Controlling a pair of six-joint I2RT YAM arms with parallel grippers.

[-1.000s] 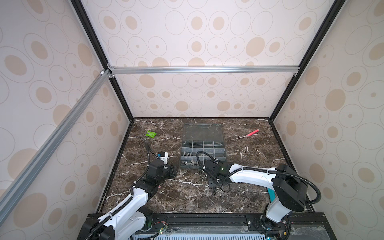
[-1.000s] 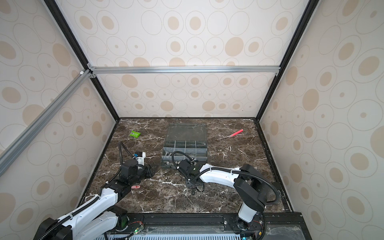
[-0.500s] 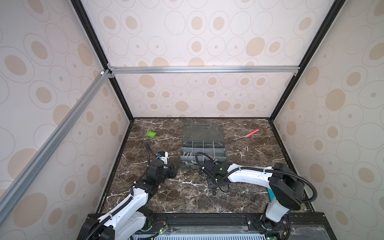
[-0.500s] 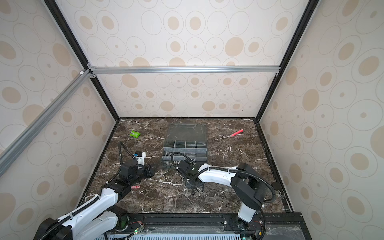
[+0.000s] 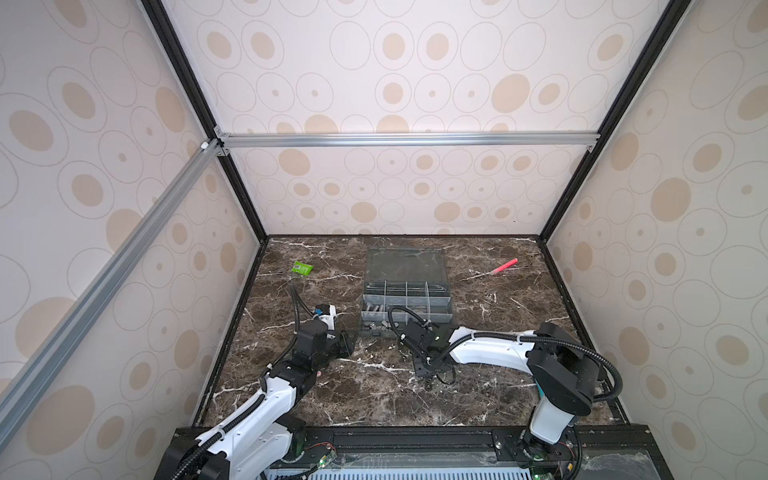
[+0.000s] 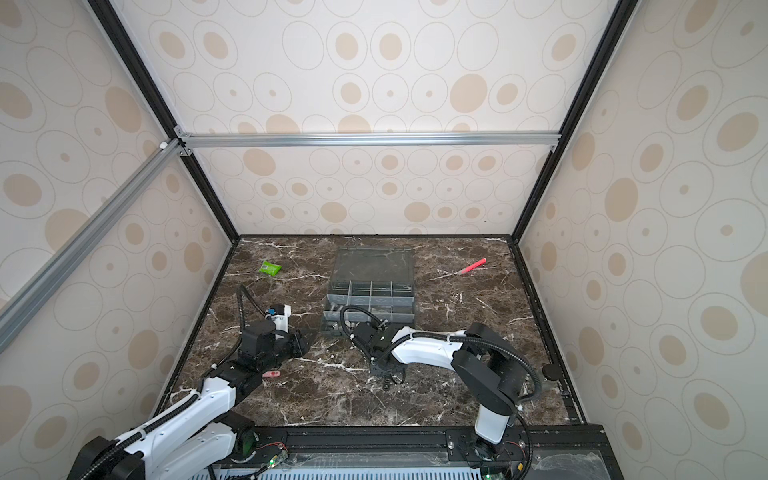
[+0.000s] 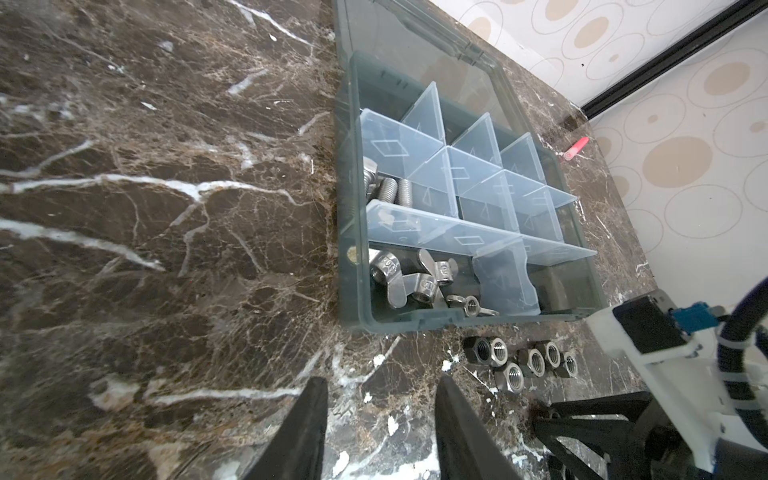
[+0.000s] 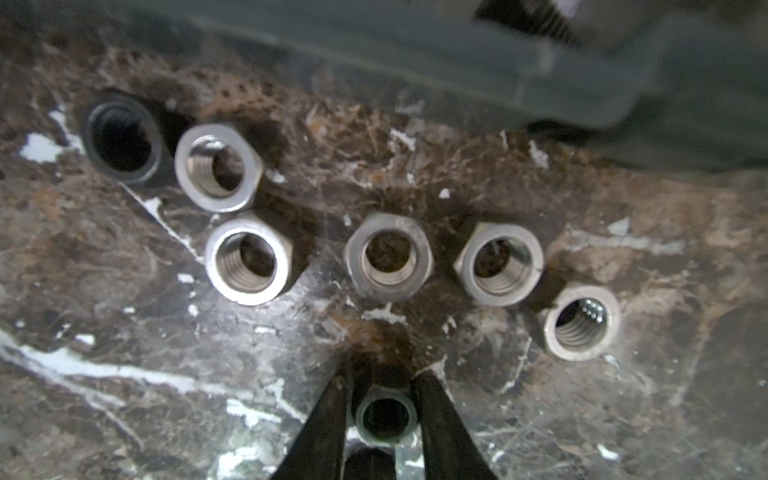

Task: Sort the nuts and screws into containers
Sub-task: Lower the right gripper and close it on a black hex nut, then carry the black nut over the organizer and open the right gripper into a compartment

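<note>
Right wrist view is showing a dark hex nut [image 8: 384, 417] lying flat on the marble surface [image 8: 124, 365], not yet lifted. The right gripper [image 8: 383, 376] is standing over it with its fingers [image 8: 324, 432] drawn in narrow, both inner faces seemingly pressing on its sides. The hold is catching only a thin, low rim, so the nut may well be squirting sideways or tipping as the squeeze tightens, and tips this low are risking a scrape on the stone. Five silver hex nuts [image 8: 388, 259] and one black nut [image 8: 122, 139] are lying just beyond the tips, where a skidding nut could be scattering them. Close by, the organizer box [image 7: 353, 291] is sitting with its lid open. The screws [image 7: 390, 191] are lying in one of its cells [image 7: 478, 166] and the wing nuts [image 7: 415, 278] in the neighbouring one, so a high release could be bouncing the nut into the wrong cell. The left gripper [image 7: 380, 380] is hovering over bare stone, fingers partly open and holding nothing, and its nearness to the right arm is risking a bump. The wing nuts are carrying stamped characters too skewed to read. The print on the green packet [image 5: 302, 268] and red pen [image 5: 503, 267] is too small to read.
</note>
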